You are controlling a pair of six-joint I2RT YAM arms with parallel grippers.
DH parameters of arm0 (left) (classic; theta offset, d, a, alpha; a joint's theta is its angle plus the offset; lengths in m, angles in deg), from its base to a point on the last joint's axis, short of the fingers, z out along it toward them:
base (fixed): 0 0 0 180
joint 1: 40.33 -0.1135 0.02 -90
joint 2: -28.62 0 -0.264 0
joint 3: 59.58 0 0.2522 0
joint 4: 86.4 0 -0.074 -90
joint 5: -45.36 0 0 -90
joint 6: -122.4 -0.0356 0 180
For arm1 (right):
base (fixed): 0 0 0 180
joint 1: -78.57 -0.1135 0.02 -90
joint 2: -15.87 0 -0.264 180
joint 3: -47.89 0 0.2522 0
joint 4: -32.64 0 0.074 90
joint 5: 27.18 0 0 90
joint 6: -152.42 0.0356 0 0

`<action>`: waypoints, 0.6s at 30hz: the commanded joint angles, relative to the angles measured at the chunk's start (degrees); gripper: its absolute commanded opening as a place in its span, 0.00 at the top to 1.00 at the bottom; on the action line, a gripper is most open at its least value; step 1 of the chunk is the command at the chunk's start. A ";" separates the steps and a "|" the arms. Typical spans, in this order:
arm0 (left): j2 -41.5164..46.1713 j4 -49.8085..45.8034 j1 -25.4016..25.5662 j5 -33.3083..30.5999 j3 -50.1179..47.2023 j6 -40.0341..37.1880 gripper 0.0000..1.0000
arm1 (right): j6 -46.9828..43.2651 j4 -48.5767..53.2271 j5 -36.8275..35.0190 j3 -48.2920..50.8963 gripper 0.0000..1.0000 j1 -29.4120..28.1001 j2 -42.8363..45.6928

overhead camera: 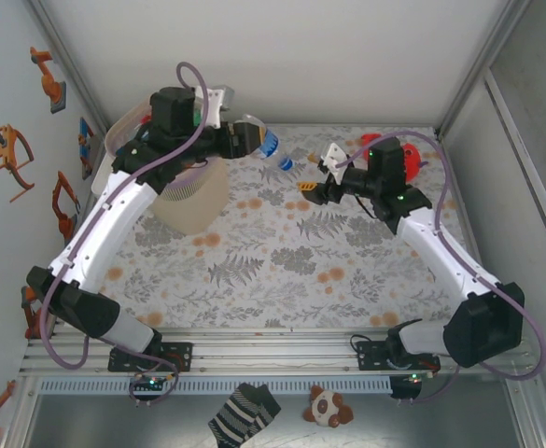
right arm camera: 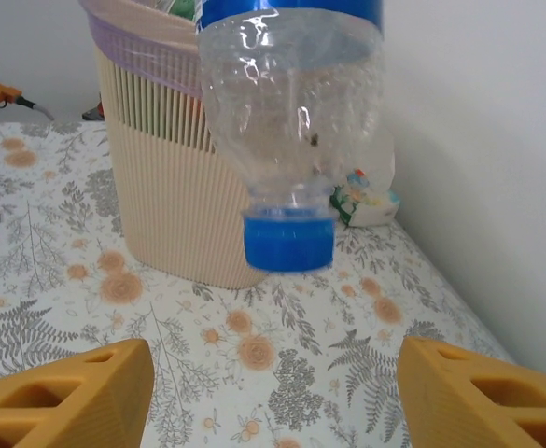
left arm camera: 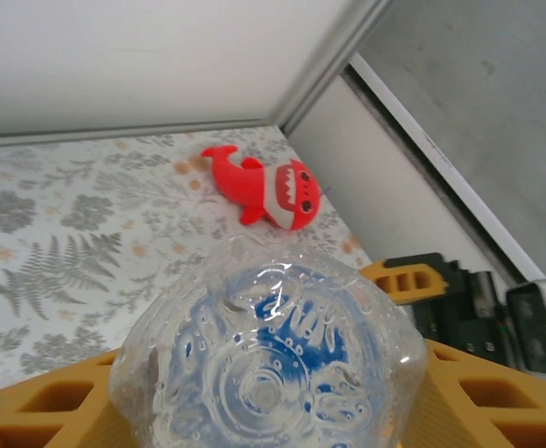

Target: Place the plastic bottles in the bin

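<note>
A clear plastic bottle (overhead camera: 269, 145) with a blue label and blue cap (overhead camera: 285, 164) hangs cap-down in the air just right of the bin (overhead camera: 193, 201). My left gripper (overhead camera: 247, 138) is shut on its upper body. In the left wrist view the bottle's dimpled base (left arm camera: 268, 373) sits between the yellow fingers (left arm camera: 53, 411). My right gripper (overhead camera: 312, 191) stands open a little right of and below the cap, apart from it. In the right wrist view the bottle (right arm camera: 291, 121) and its cap (right arm camera: 288, 241) hang ahead of the open right gripper (right arm camera: 277, 401), with the ribbed beige bin (right arm camera: 170, 177) behind.
A red plush toy (overhead camera: 413, 161) lies at the far right by the wall, also in the left wrist view as the plush (left arm camera: 268, 191). A small white packet (right arm camera: 366, 201) lies against the back wall. Walls close the table at back and sides.
</note>
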 commanded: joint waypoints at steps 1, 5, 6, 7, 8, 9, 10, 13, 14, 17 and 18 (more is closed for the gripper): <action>3.25 -3.01 -2.50 -2.04 2.27 -3.41 0.44 | 1.32 1.17 -0.54 -1.74 0.31 -0.36 2.48; 4.73 -7.33 -5.81 -5.46 4.31 -6.07 0.45 | 1.33 2.44 -1.32 -1.65 0.30 -0.39 3.71; 4.94 -8.80 -6.52 -7.01 5.14 -7.03 0.45 | 1.26 2.82 -1.56 -1.57 0.31 -0.41 3.95; 5.22 -10.08 -7.00 -8.64 5.81 -8.05 0.46 | 1.17 3.12 -1.74 -1.54 0.30 -0.41 4.21; 5.41 -11.51 -7.51 -10.65 6.70 -9.25 0.46 | 1.17 3.37 -2.05 -1.56 0.31 -0.36 4.55; 5.57 -12.79 -8.02 -12.75 7.50 -10.34 0.46 | 1.11 3.63 -2.26 -1.56 0.31 -0.36 4.81; 5.62 -13.86 -8.54 -14.31 8.15 -11.13 0.47 | 1.01 3.83 -2.51 -1.56 0.31 -0.37 4.96; 5.62 -17.25 -10.42 -19.38 10.57 -13.25 0.47 | 0.91 4.61 -3.39 -1.69 0.31 -0.36 5.33; 5.44 -18.48 -11.01 -20.47 11.47 -13.72 0.48 | 0.75 5.01 -3.50 -1.80 0.31 -0.36 5.45; 4.39 -22.29 -12.21 -23.94 14.71 -15.26 0.48 | 0.21 6.00 -3.75 -2.07 0.30 -0.36 5.75; 3.98 -23.60 -12.56 -24.60 15.86 -15.66 0.48 | 0.10 6.22 -3.77 -2.09 0.31 -0.36 5.75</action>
